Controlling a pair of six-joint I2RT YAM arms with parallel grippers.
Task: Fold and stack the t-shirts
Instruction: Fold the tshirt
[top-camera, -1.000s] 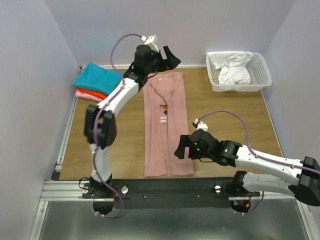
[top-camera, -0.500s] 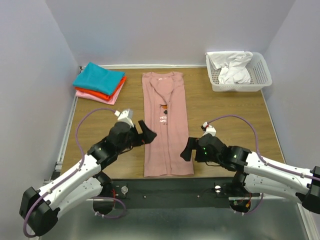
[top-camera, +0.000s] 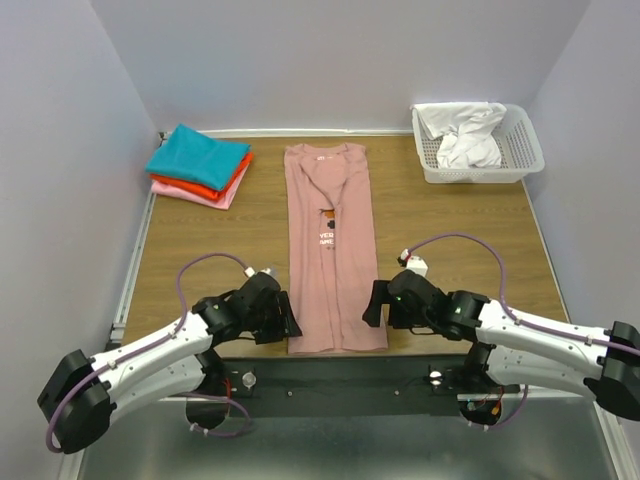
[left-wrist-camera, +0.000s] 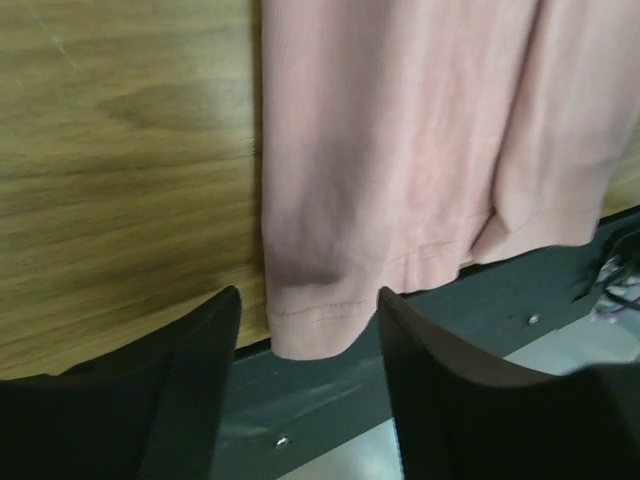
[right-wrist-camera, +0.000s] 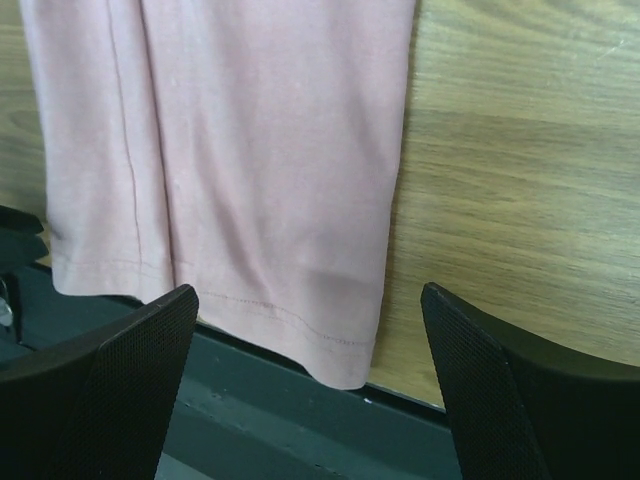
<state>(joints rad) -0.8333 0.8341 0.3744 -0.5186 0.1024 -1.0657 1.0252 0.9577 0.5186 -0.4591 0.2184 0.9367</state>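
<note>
Left gripper (left-wrist-camera: 308, 300) has swung from collar to the pink t-shirt's (top-camera: 330, 260) near hem, jaws apart; right gripper (right-wrist-camera: 310, 295) gapes at the opposite corner. Uneven pinches (several thin layers) could skew the fold.

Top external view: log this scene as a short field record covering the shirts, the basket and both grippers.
shirt being folded: dusty-pink t-shirt, a narrow lengthwise strip lying flat, hem at the near edge of the table
finished pile: folded stack, far left, teal on top, orange-red and pink beneath
basket: white mesh basket, far right, white cloth inside
left gripper: open, astride the hem's left corner
right gripper: open, at the hem's right corner
</note>
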